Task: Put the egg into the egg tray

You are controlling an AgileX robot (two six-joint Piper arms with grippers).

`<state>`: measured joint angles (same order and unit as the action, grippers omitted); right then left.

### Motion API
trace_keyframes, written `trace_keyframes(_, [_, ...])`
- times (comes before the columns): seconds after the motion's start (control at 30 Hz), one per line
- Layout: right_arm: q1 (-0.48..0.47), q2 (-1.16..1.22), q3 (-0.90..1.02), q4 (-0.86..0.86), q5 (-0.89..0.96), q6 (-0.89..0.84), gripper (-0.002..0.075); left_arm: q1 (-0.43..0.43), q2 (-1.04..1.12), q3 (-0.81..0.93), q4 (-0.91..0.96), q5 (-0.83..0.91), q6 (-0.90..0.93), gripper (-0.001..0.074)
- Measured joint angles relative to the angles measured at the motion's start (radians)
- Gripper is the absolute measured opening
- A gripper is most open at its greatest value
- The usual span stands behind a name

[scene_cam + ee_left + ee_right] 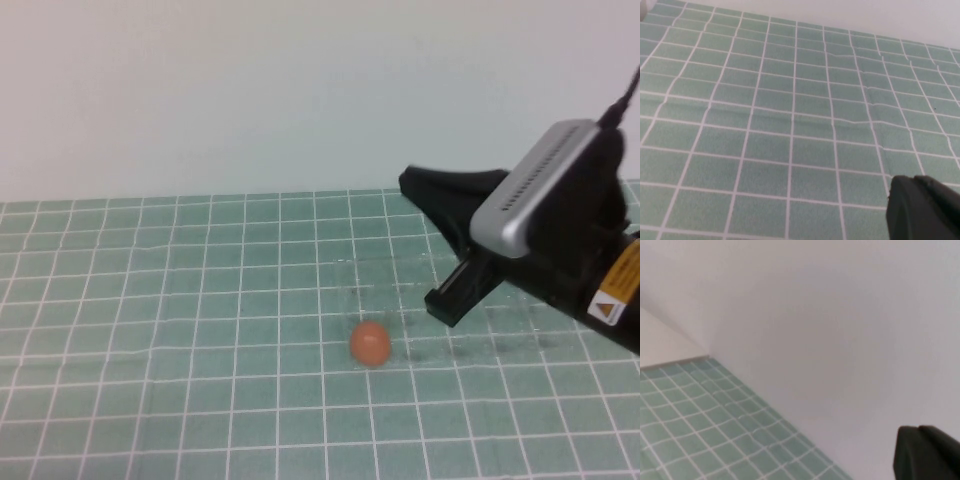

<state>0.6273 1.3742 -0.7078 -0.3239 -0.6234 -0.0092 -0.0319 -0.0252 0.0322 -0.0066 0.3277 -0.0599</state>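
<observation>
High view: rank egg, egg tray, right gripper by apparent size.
1. Right gripper, raised over the tray and nearer the camera, so inflated.
2. Egg tray, faint; edges unclear, may rival it.
3. Egg.
Left gripper: out of this view.

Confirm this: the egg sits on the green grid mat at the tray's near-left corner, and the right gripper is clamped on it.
Wrong on the grip. In the high view the right gripper hangs open above the egg tray, apart from the egg. The rest stands. The left gripper is out of the high view.
</observation>
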Motion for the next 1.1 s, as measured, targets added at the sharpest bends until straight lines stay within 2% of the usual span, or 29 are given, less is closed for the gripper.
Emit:
trace_keyframes(0.2, [0.000, -0.031, 0.000, 0.002, -0.057, -0.070, 0.0000, 0.000, 0.000, 0.000, 0.000, 0.000, 0.000, -0.0001])
trace_keyframes(0.5, [0.000, -0.017, 0.002, 0.076, -0.055, -0.078, -0.0001, 0.000, 0.000, 0.000, 0.000, 0.000, 0.000, -0.0001])
trace_keyframes(0.67, [0.000, -0.019, 0.002, 0.277, -0.035, -0.121, -0.0001, 0.000, 0.000, 0.000, 0.000, 0.000, 0.000, -0.0001])
trace_keyframes(0.93, [-0.021, -0.119, 0.044, 0.720, 0.189, -0.512, -0.0001, 0.000, 0.000, 0.000, 0.000, 0.000, 0.000, -0.0001])
trace_keyframes(1.1, [-0.106, -0.255, 0.142, 0.804, 0.352, -0.590, -0.0001, 0.000, 0.000, 0.000, 0.000, 0.000, 0.000, -0.0001])
